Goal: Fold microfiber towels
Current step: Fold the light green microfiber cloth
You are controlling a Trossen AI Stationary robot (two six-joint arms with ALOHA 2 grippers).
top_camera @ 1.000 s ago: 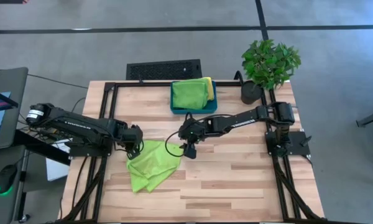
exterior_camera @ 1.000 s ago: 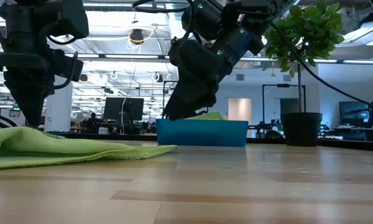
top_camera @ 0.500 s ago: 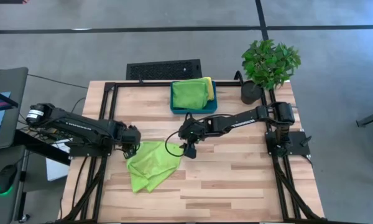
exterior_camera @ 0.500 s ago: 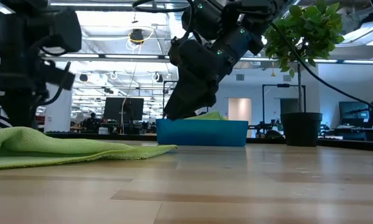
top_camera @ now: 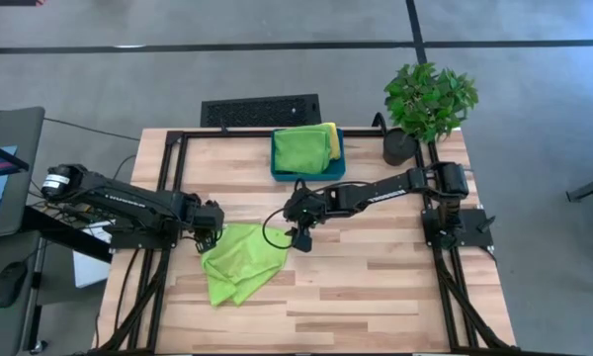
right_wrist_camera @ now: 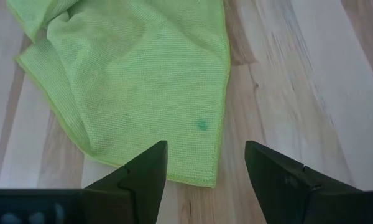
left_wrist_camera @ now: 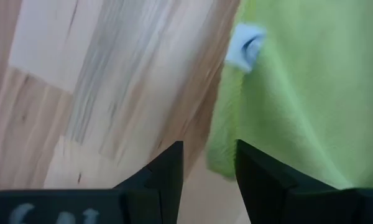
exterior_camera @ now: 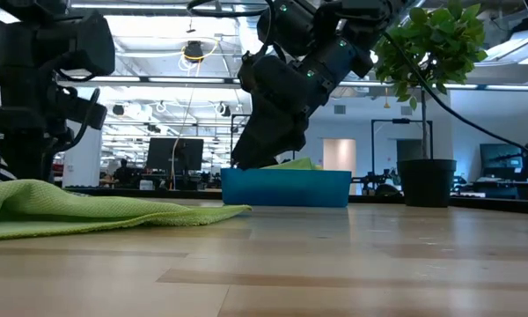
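Note:
A lime green towel (top_camera: 239,259) lies crumpled on the table's left half, its lower left part folded over; it also shows in the low view (exterior_camera: 62,210). My left gripper (top_camera: 211,229) is open just over the towel's far left edge (left_wrist_camera: 221,158), near a white label (left_wrist_camera: 245,46). My right gripper (top_camera: 301,240) is open and hovers above the towel's right corner (right_wrist_camera: 193,124). A second lime green towel (top_camera: 298,148) and a yellow one (top_camera: 330,138) lie in the teal bin (top_camera: 277,173). The teal towel is out of view.
The teal bin (exterior_camera: 286,187) stands at the table's far edge, in the middle. A potted plant (top_camera: 427,99) stands at the far right corner. Bare wood lies to the right of the towel and along the near edge.
My left gripper has come down a little toward the towel and gone a little toward the table's left edge. The towel's far left part has settled on the table. My right gripper has kept still.

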